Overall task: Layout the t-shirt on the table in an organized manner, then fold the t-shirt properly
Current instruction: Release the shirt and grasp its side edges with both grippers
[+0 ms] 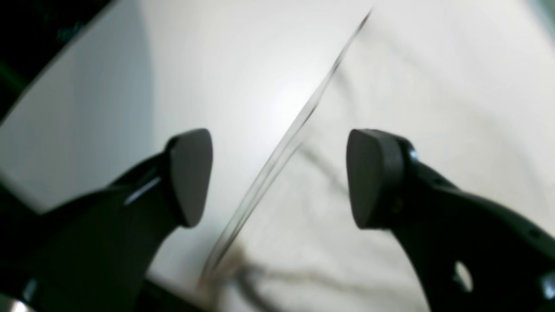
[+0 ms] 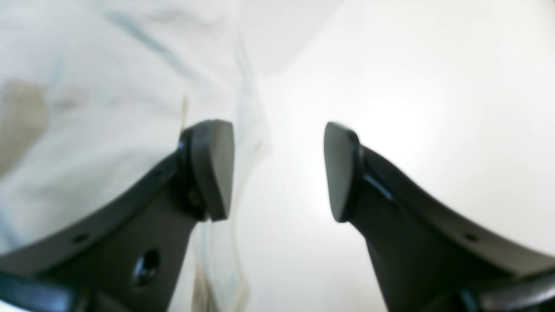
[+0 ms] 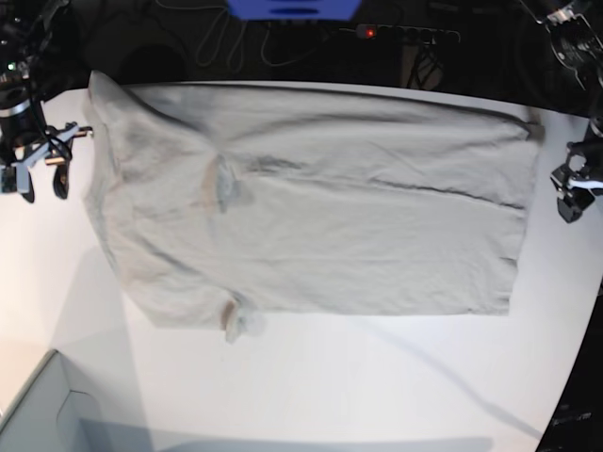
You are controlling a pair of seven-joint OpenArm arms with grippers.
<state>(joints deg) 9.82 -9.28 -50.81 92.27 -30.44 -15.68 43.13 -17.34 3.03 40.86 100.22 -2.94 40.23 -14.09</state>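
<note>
Dark fingers [image 1: 190, 177] of the left gripper [image 1: 279, 177] fill the foreground of the left wrist view, spread wide with nothing between them. Below the gap runs a blurred straight edge of the t-shirt [image 1: 433, 130]: the pale cloth lies to the right of that edge, under the right-hand finger, and the bare white table [image 1: 208, 78] lies to its left. The pads are above the cloth and do not touch it.

At the right wrist, the right gripper [image 2: 279, 171] also stands apart and empty. The t-shirt [image 2: 86, 108] spreads under and beyond the left-hand finger, its rumpled edge passing just inside the gap, while the table [image 2: 412, 108] shows bare under the right-hand finger.

From the base view the t-shirt [image 3: 311, 217] lies spread flat across the far half of the table [image 3: 330, 386], lengthwise from side to side, with light wrinkles and a small bunched fold near its middle left and another at its near left corner. The right gripper [image 3: 42, 174] hangs at the picture's left, just beside the shirt's left end and off the cloth. The left gripper [image 3: 575, 188] hangs at the picture's right, just past the shirt's right end. A grey box corner [image 3: 38, 405] sits at the near left, well apart from the shirt
</note>
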